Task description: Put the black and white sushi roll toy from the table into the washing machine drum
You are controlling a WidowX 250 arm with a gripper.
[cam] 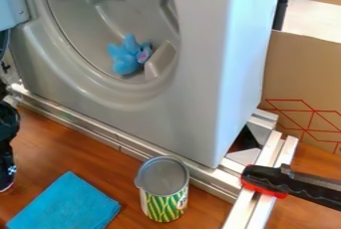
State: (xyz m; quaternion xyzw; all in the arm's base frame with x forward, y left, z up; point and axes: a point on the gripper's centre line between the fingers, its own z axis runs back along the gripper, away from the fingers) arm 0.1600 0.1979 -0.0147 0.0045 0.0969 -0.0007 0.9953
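Black gripper (7, 166) partly seen at left edge; whether open or closed cannot be told. Bright blue square cloth (65, 205) laid flat on brown wooden table (212, 212), nearest gripper, to its lower right. Light-blue plush toy (125, 59) held in round recess of grey machine housing (200, 98), above and right of gripper. Open metal can (162, 195) with green-patterned label stood farther right. Black-and-red tool handle (269, 180) rested across silver metal rails (256, 213), farthest right.

Scene bright, light soft and diffuse. Broad pale sheen down side panel (236, 63) of machine (196, 83); bright glints along metal rails (100, 136). Gentle shading inside drum hollow (80, 24). Floor (313, 16) at upper right near white. Wooden surface (60, 153) fairly evenly lit.
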